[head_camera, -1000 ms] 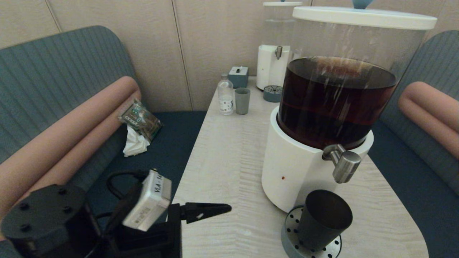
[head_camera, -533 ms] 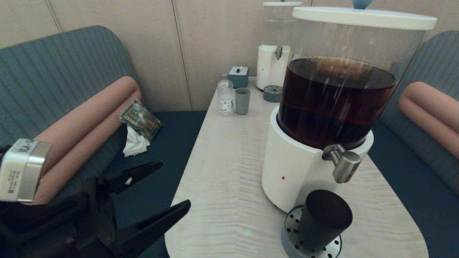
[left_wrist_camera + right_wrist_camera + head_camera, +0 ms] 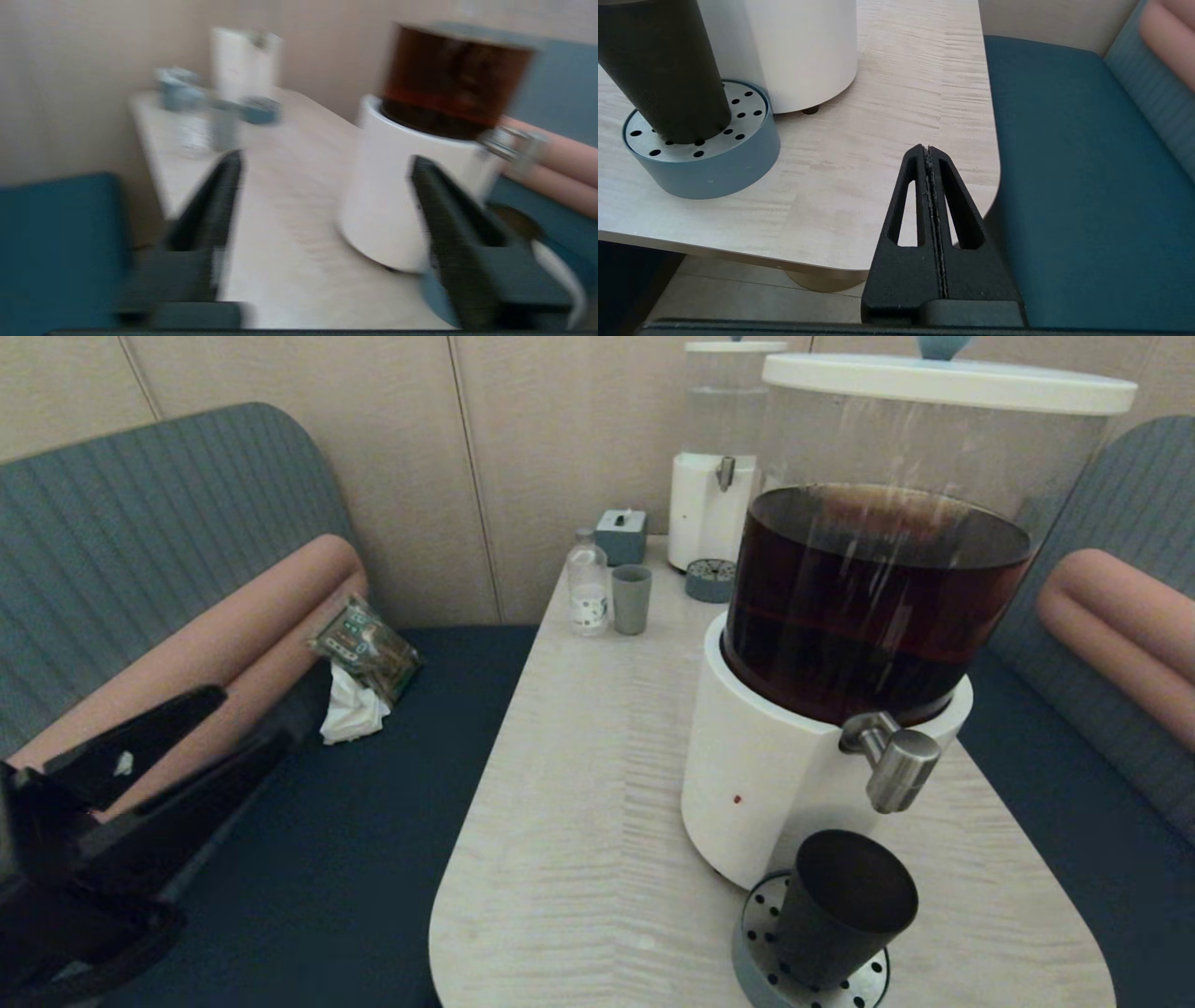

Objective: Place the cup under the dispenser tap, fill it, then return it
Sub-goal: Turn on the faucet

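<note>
Fingers of the left gripper are spread wide and hold nothing, off the counter's left side above the bench seat. Only the right wrist view shows the right gripper, pressed shut and bare, near the counter's corner. The cup stands on the perforated drip tray beneath the dispenser tap; its contents are not visible. Dark brown liquid fills much of the dispenser's tank. Behind it stand a grey-green cup, a small bottle and a smaller dispenser.

The matte black cup stands upright under the steel dispenser tap, seemingly well apart from both jaws.
</note>
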{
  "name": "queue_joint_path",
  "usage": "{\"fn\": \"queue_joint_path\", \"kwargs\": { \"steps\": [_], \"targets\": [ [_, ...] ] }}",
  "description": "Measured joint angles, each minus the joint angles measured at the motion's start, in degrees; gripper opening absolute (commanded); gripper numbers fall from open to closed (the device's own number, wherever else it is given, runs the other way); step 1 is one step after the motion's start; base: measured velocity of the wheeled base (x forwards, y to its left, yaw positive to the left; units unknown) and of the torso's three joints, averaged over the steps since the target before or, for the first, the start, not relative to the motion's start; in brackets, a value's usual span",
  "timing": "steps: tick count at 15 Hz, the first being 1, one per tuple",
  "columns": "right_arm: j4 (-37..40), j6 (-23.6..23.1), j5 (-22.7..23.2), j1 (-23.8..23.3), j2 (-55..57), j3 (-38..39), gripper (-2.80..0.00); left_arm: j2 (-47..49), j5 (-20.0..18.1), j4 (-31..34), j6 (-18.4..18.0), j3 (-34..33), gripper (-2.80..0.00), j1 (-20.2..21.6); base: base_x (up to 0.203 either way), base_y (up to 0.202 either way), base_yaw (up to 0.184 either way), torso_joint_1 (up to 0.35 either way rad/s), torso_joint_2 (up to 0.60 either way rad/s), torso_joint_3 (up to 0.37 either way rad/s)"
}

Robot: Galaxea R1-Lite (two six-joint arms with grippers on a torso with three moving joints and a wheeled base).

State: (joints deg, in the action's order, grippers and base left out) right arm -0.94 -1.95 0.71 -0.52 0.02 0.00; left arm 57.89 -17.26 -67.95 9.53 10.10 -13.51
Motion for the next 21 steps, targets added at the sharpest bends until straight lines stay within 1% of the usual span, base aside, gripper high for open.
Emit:
{"fn": "queue_joint_path", "kwargs": {
  "steps": [2, 4, 8, 12, 15, 17, 19, 21],
  "targets": [
    [0.00, 0.00, -0.01, 0.00, 0.00, 0.00, -2.80, -1.81, 0.80, -0.80, 0.05, 1.71, -2.80, 4.95, 0.000, 0.000, 0.000, 0.000, 0.00, 0.000],
    [-0.02, -0.02, -0.02, 0.00, 0.00, 0.00, -2.80, -3.88, -0.07, -1.07, 0.11, 4.26, -2.80, 9.22, 0.000, 0.000, 0.000, 0.000, 0.00, 0.000],
    [0.00, -0.02, -0.02, 0.00, 0.00, 0.00, -2.80, -11.56, -1.63, -0.85, 0.13, 10.31, -2.80, 13.99, 0.000, 0.000, 0.000, 0.000, 0.00, 0.000],
    [0.00, 0.00, -0.02, 0.01, 0.00, 0.00, -2.80, -21.42, -1.35, -0.77, 0.28, 16.38, -2.80, 15.48, 0.000, 0.000, 0.000, 0.000, 0.00, 0.000],
    [0.00, 0.00, 0.00, 0.00, 0.00, 0.00, -2.80, -29.69, -1.39, 0.45, 0.33, 18.50, -2.80, 15.68, 0.000, 0.000, 0.000, 0.000, 0.00, 0.000],
    [0.00, 0.00, -0.02, 0.00, 0.00, 0.00, -2.80, -34.90, -1.56, 3.59, 0.31, 18.81, -2.80, 15.68, 0.000, 0.000, 0.000, 0.000, 0.00, 0.000],
    [0.00, 0.02, 0.02, 0.00, 0.00, 0.00, -2.80, -40.09, -1.65, 8.69, 0.10, 19.19, -2.80, 15.47, 0.000, 0.000, 0.000, 0.000, 0.00, 0.000],
    [0.00, -0.02, -0.02, 0.00, 0.00, 0.00, -2.80, -44.49, -1.76, 11.90, -0.35, 19.39, -2.80, 14.63, 0.000, 0.000, 0.000, 0.000, 0.00, 0.000]
  ]
}}
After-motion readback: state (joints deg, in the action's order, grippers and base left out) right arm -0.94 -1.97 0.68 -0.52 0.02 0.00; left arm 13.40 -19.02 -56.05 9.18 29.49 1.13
